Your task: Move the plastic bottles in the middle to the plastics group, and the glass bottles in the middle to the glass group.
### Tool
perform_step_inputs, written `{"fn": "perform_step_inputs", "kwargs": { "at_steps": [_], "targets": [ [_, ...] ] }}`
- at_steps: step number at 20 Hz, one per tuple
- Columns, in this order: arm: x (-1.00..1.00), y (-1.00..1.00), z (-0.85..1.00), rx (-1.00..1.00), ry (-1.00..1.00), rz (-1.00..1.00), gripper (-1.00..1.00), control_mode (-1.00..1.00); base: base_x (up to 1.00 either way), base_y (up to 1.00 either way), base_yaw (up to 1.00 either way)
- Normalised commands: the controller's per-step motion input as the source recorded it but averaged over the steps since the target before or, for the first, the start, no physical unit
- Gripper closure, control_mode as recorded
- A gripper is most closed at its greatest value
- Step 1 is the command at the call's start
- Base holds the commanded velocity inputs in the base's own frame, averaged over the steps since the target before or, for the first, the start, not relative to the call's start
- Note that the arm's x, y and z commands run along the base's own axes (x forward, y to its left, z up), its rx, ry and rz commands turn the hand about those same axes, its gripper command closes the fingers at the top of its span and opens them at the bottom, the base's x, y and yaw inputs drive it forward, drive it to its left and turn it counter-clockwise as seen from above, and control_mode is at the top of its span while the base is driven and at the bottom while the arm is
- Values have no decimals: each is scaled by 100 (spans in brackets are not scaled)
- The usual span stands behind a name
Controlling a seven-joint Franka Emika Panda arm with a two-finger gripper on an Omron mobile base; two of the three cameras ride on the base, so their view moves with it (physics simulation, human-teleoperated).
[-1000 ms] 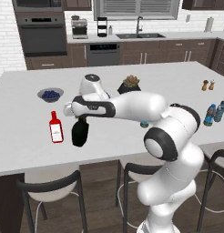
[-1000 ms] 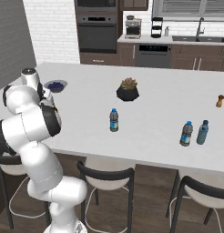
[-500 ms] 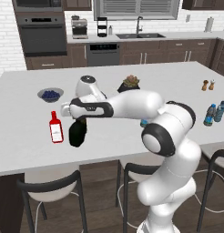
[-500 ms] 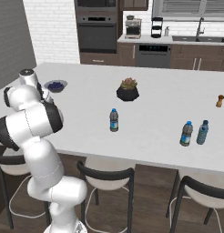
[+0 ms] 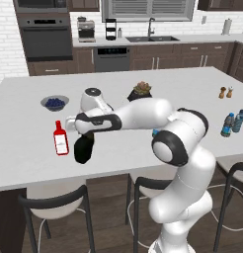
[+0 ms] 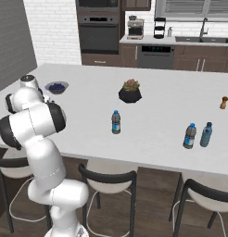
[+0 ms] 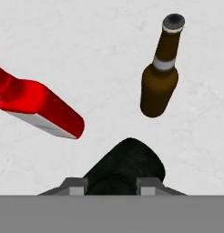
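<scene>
Gripper clamped on black glass bottle beside red bottle

Gripper [image 5: 85, 132], at centre left of the left base view, is clenched around the neck of the black glass bottle [image 5: 83, 149], which stands just right of the red bottle [image 5: 60, 139] on the white counter [image 5: 24, 163]. In the hand view, the black bottle sits at lower centre between the fingertips [image 7: 73, 186], the red bottle at left, and the brown bottle [image 7: 160, 77] at upper right. In the right base view, one plastic bottle [image 6: 116, 122] stands mid-counter; two more [image 6: 197, 135] stand at right.
</scene>
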Motion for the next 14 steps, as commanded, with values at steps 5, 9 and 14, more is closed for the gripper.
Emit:
{"fn": "perform_step_inputs", "kwargs": {
  "at_steps": [5, 9, 14],
  "targets": [
    [0, 0, -15, 0, -1, 0, 100, -100, 0, 0, 0],
    [21, 1, 0, 0, 0, 0, 100, -100, 0, 0, 0],
    [48, 2, 0, 0, 0, 0, 100, -100, 0, 0, 0]
  ]
}}
